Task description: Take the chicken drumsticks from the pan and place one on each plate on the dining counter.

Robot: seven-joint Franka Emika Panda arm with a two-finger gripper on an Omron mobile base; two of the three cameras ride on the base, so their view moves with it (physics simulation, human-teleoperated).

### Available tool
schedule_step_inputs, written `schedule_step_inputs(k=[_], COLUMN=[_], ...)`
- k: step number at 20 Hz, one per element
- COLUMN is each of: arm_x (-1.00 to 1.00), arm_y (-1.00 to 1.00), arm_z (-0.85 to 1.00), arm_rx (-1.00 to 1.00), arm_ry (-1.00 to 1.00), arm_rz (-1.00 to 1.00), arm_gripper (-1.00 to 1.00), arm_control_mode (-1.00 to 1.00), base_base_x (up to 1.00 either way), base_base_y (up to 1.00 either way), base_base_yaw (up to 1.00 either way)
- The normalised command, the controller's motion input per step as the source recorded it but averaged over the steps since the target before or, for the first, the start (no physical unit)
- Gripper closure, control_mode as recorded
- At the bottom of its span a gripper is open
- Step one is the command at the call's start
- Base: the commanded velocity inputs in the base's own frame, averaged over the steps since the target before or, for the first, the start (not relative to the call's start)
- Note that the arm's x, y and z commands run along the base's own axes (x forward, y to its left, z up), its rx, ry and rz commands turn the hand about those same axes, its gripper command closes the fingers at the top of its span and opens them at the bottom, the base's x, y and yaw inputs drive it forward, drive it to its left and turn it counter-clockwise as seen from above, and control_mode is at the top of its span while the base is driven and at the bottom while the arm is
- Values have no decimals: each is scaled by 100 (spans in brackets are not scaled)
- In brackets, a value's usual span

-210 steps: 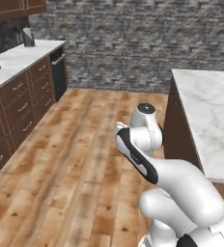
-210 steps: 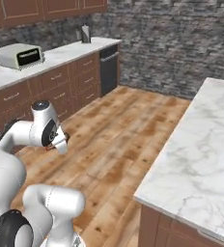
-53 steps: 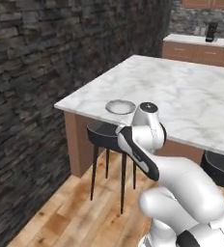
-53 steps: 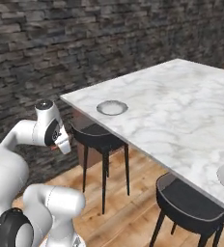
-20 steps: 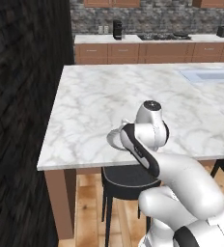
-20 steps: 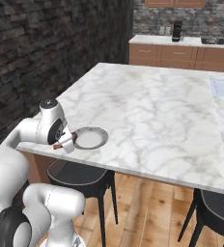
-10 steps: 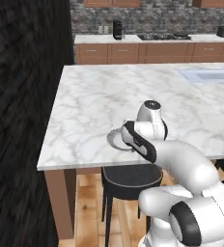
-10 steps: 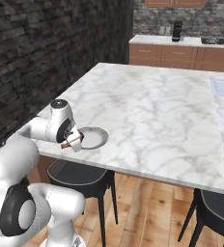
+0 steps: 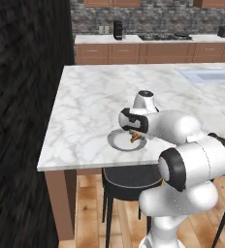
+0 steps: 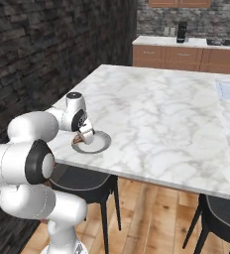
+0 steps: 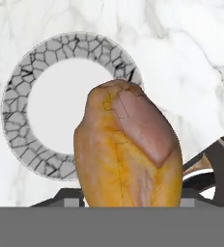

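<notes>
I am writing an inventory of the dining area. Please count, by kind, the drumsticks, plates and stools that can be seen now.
Chicken drumsticks: 1, held by the hand over the plate, drumstick
Plates: 1
Stools: 2, one below the plate, another further along the dining counter
Total: 4

We see even, bright, diffuse rendered light with no glare on the marble worktop (image 9: pixel 90 111). The stone wall (image 9: pixel 17 97) at left stays dim. Base views look slightly soft; close-up textures appear coarse.
</notes>
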Motion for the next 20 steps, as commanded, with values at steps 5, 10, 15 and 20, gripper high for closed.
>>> schedule_step_inputs(k=[5,10,15,20], arm_x=[51,37,40,34], arm_y=[8,16,3,0], arm_z=[-23,-42,-40,-37], arm_rx=[-18,-4,0,0], arm_ry=[0,3,7,9], arm_rz=[0,0,0,0], arm_gripper=[100,100,100,100], arm_control_mode=[-100,-100,-100,-100], base_base_x=[0,0,0,0], base_base_y=[0,0,0,0], base_base_yaw=[0,0,0,0])
